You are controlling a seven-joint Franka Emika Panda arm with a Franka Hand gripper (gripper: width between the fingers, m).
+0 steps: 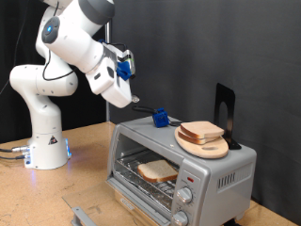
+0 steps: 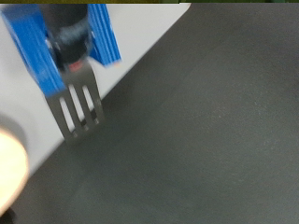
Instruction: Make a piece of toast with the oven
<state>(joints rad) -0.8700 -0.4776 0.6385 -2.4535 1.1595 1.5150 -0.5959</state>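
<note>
The silver-grey oven (image 1: 222, 171) stands at the exterior view's lower right with its glass door (image 1: 130, 195) folded down. A piece of toast (image 1: 157, 170) lies flat on the wire rack inside. Two stacked bread slices rest on a round wooden plate (image 1: 213, 150) on the oven's top. My gripper (image 1: 125, 73) hangs above the oven's left end, clear of it. Its blue fingers (image 2: 105, 37) are shut on a slotted metal spatula (image 2: 78, 110), whose blade (image 1: 137, 100) points down towards the oven top.
A small blue object (image 1: 160, 119) sits on the oven top next to the plate. A black upright stand (image 1: 224, 105) is behind the plate. The robot's white base (image 1: 47, 143) stands at the left. The grey piece (image 1: 81, 213) in front is the handle of the oven's open door.
</note>
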